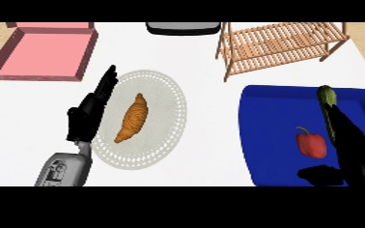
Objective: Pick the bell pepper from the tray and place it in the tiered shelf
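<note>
The red bell pepper [311, 145] lies on the blue tray [271, 125] at the frame's lower right, just left of the right robot hand [345, 149], whose straight fingers and thumb stand apart, while the tiered shelf [281, 41] sits upper right and the left robot hand [85, 116] rests open beside the plate [167, 101].

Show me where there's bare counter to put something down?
Bare counter runs between the croissant plate and the blue tray, and between the pink box and the tiered shelf. Crowded: the tray's right side, with bell pepper, cucumber and right hand.
</note>
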`<state>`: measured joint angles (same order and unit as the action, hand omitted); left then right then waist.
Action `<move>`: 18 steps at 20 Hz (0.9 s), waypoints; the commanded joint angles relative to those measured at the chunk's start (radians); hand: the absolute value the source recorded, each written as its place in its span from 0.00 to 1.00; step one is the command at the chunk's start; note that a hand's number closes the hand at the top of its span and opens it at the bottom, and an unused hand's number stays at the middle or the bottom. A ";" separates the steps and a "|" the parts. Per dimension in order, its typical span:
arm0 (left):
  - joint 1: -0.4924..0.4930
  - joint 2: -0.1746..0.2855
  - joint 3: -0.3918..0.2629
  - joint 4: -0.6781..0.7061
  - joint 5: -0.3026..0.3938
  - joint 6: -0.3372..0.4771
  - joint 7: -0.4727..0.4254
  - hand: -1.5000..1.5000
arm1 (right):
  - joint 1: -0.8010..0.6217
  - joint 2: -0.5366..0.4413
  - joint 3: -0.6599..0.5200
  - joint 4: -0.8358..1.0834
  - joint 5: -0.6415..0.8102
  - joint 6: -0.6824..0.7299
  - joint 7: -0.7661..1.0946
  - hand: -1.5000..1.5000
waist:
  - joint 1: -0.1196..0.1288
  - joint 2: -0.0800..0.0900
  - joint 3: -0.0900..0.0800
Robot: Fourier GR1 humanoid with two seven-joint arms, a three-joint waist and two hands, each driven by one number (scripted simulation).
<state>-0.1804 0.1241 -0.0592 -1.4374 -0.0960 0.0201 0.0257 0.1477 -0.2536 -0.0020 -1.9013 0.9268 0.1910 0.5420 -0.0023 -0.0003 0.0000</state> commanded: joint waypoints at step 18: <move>0.009 -0.079 -0.011 -0.017 -0.069 0.023 0.010 0.50 | 0.034 0.007 0.035 0.090 0.128 -0.017 -0.147 1.00 | -0.001 -0.001 0.000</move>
<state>-0.1754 0.0853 -0.0435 -1.4355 -0.1361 0.0061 0.0166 0.1394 -0.2419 0.0004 -1.7705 1.0095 0.1768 0.4124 -0.0015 -0.0015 -0.0015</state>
